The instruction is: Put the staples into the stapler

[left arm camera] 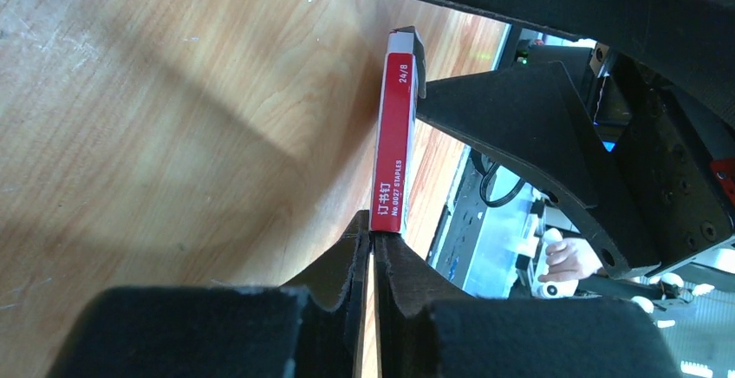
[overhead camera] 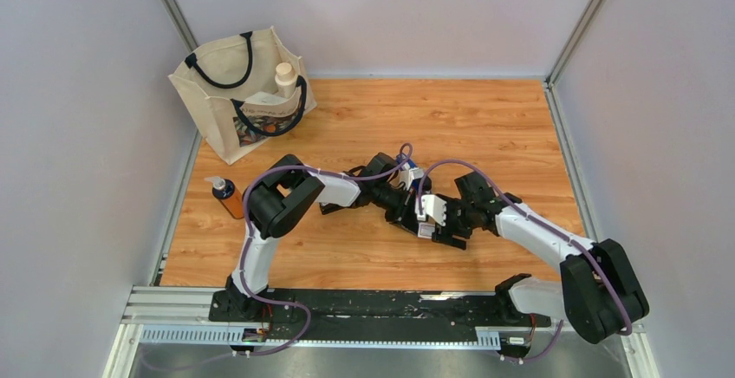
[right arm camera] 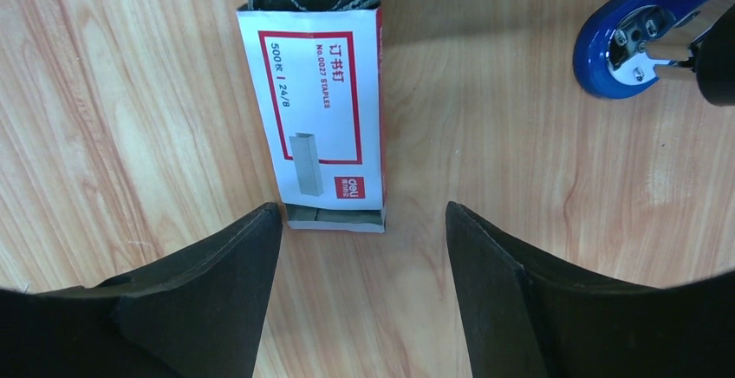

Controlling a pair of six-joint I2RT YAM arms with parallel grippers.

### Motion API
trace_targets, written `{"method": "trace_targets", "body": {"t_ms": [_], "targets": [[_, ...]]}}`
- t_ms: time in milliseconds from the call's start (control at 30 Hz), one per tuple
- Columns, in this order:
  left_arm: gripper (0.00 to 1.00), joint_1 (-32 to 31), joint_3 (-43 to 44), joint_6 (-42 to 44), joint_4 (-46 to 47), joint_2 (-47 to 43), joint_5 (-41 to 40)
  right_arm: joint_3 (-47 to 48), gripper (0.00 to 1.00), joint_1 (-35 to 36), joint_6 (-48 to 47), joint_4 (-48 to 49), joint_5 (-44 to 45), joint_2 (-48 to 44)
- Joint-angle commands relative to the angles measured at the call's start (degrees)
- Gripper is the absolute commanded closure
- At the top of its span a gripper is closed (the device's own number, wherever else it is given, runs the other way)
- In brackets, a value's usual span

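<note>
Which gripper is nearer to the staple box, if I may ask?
Left. The left gripper is clamped on one end of the staple box; the right gripper stands open just off its open end.

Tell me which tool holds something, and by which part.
The left tool pinches the staples box by one short end; the right tool, open, holds nothing.

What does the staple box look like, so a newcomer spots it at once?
Start at the middle of the wooden table. There the left claw pinches a small flat staple box, its open end facing the open right claw. It is white with red print, unlike the blue stapler nearby.
</note>
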Motion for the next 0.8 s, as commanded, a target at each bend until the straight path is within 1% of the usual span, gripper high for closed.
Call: {"method": "trace_targets", "body": {"t_ms": [0, 167, 233, 367, 500, 633, 767], "targets": [[0.89, 0.25, 1.34, -0.67, 1.1, 0.71, 1.4, 0.86, 0.28, 0.56, -0.32, 3.34, 1.94, 1.15], [0.89, 0.33, 1.25, -0.67, 1.01, 0.45, 1.49, 1.21, 0.33, 0.74, -1.19, 2.03, 1.76, 1.76], [0.89, 0.51, 1.25, -0.76, 1.1, 0.36, 1.49, 1.48, 0.37, 0.82, -1.46, 1.59, 1.76, 2.2], [0.89, 0.77, 1.16, -0.76, 1.01, 0.27, 1.49, 2.18, 0.41, 1.0, -1.9, -0.08, 1.76, 3.43], [0.89, 0.95, 1.16, -0.85, 1.1, 0.19, 1.58, 2.62, 0.48, 1.0, -1.99, -0.61, 1.76, 4.05], [0.89, 1.04, 1.16, -1.02, 1.18, 0.18, 1.84, 2.88, 0.51, 1.09, -2.16, -1.14, 1.76, 4.66], [0.89, 1.39, 0.99, -1.11, 1.27, 0.19, 2.01, 2.97, 0.58, 1.09, -2.07, -0.96, 1.85, 4.75]]}}
